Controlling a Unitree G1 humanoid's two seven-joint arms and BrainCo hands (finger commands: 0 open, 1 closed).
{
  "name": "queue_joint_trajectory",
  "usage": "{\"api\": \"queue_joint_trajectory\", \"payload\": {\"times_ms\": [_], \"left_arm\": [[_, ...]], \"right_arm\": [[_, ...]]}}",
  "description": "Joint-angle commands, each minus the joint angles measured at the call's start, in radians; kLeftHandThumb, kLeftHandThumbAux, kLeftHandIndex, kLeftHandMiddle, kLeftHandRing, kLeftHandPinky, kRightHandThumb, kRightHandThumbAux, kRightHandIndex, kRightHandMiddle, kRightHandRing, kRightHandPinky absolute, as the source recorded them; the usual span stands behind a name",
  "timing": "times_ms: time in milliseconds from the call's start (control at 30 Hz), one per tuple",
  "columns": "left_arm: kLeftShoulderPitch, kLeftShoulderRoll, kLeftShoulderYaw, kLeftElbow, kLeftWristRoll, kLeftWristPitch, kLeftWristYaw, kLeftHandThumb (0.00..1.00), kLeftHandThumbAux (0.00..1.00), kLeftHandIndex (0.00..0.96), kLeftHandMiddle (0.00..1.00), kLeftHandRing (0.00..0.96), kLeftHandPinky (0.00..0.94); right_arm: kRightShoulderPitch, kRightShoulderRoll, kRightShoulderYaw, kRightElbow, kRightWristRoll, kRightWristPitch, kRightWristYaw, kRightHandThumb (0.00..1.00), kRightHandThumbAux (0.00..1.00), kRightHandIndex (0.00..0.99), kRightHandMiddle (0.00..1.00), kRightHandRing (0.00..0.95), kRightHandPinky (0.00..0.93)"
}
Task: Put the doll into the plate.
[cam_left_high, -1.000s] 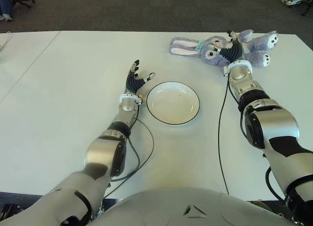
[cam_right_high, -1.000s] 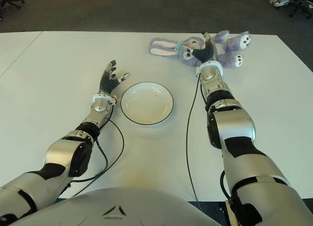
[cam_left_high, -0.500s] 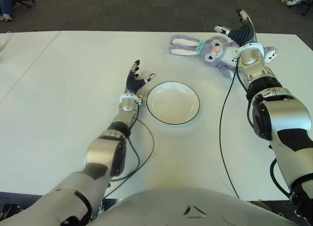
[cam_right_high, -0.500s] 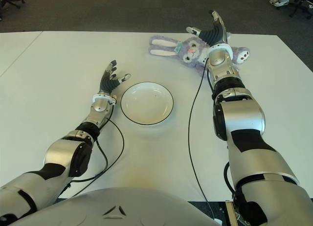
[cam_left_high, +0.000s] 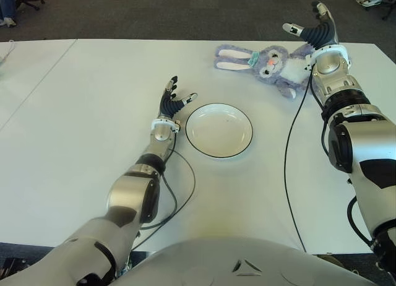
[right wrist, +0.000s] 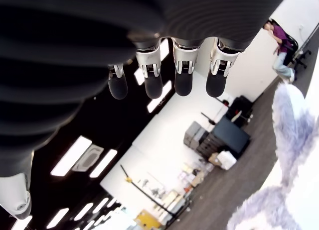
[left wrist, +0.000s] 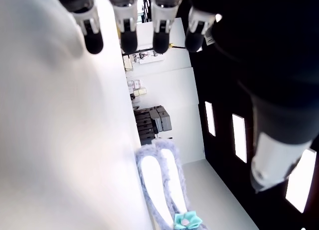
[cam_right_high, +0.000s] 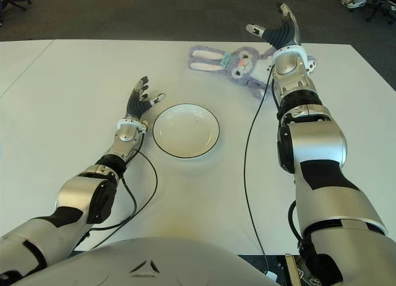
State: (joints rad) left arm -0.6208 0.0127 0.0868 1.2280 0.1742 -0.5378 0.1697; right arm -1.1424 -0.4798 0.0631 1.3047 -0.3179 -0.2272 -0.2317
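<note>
A wide white table (cam_left_high: 74,112) fills most of the room in front of the robot, and behind its far edge there is dark carpet floor (cam_left_high: 154,13). Near the middle of the table stands the plate (cam_left_high: 219,130), white with a thin dark rim, and nothing lies in it.

The doll (cam_left_high: 272,62) is a purple plush rabbit. It lies flat on the table, beyond the plate and toward the robot's right, well apart from it. Its two long ears point to the side of the plate's far-left, and a small turquoise flower sits at the base of the ears. The face with the pink nose looks up.

The right hand (cam_left_high: 317,31) is raised beyond the plate at the far right, just past the body end of the doll. Its fingers (right wrist: 149,83) are spread and straight, and they hold nothing; the doll shows below the hand in the right wrist view, not between the fingers. A black cable (cam_left_high: 288,162) runs from this arm down across the table on the right side of the plate.

The left hand (cam_left_high: 173,101) shows just beside the plate, on its left side. Its fingers (left wrist: 127,38) are also apart and point forward, with nothing in them. I cannot tell if this hand touches the table.
</note>
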Motion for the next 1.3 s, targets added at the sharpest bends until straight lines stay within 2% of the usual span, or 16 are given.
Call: {"api": "queue_joint_trajectory", "payload": {"times_ms": [33,333,467,600,667,800,933,1067,1300], "left_arm": [[0.182,-0.049,0.002,0.13,-0.006,0.121,-0.032,0.0,0.665,0.0,0.009,0.0,0.004],[0.187,-0.049,-0.019,0.129,0.028,0.111,0.003,0.0,0.659,0.0,0.018,0.005,0.014],[0.19,-0.049,-0.023,0.128,0.032,0.103,0.002,0.0,0.658,0.0,0.015,0.003,0.007],[0.189,-0.047,-0.007,0.13,0.017,0.111,-0.029,0.0,0.659,0.0,0.011,0.0,0.0],[0.188,-0.048,0.002,0.13,0.007,0.115,-0.041,0.0,0.667,0.0,0.01,0.0,0.0],[0.191,-0.051,0.007,0.129,0.007,0.107,-0.033,0.0,0.698,0.0,0.014,0.0,0.0],[0.195,-0.049,0.005,0.128,0.013,0.097,-0.027,0.0,0.709,0.0,0.013,0.0,0.0],[0.194,-0.05,0.017,0.128,0.001,0.102,-0.033,0.0,0.737,0.0,0.024,0.011,0.038],[0.191,-0.048,0.016,0.128,0.002,0.111,-0.026,0.0,0.759,0.004,0.032,0.023,0.048]], "right_arm": [[-0.045,-0.026,0.014,0.022,-0.021,0.041,0.026,0.049,0.571,0.057,0.111,0.077,0.035],[-0.082,-0.103,0.045,0.031,-0.061,0.054,0.044,0.037,0.584,0.057,0.141,0.11,0.06],[-0.075,-0.15,0.094,0.039,-0.116,0.066,0.032,0.035,0.58,0.054,0.156,0.128,0.091],[-0.051,-0.206,0.163,0.052,-0.191,0.082,0.044,0.036,0.58,0.044,0.139,0.115,0.076],[-0.047,-0.229,0.216,0.057,-0.246,0.095,0.065,0.042,0.574,0.026,0.082,0.071,0.035],[-0.038,-0.263,0.318,0.061,-0.348,0.108,0.119,0.069,0.528,0.002,0.014,0.014,0.009],[-0.033,-0.278,0.365,0.06,-0.389,0.108,0.151,0.092,0.491,0.0,0.0,0.0,0.0],[-0.033,-0.285,0.42,0.059,-0.438,0.111,0.203,0.12,0.441,0.0,0.0,0.0,0.007],[-0.014,-0.287,0.467,0.062,-0.473,0.112,0.239,0.156,0.414,0.0,0.0,0.0,0.0]]}}
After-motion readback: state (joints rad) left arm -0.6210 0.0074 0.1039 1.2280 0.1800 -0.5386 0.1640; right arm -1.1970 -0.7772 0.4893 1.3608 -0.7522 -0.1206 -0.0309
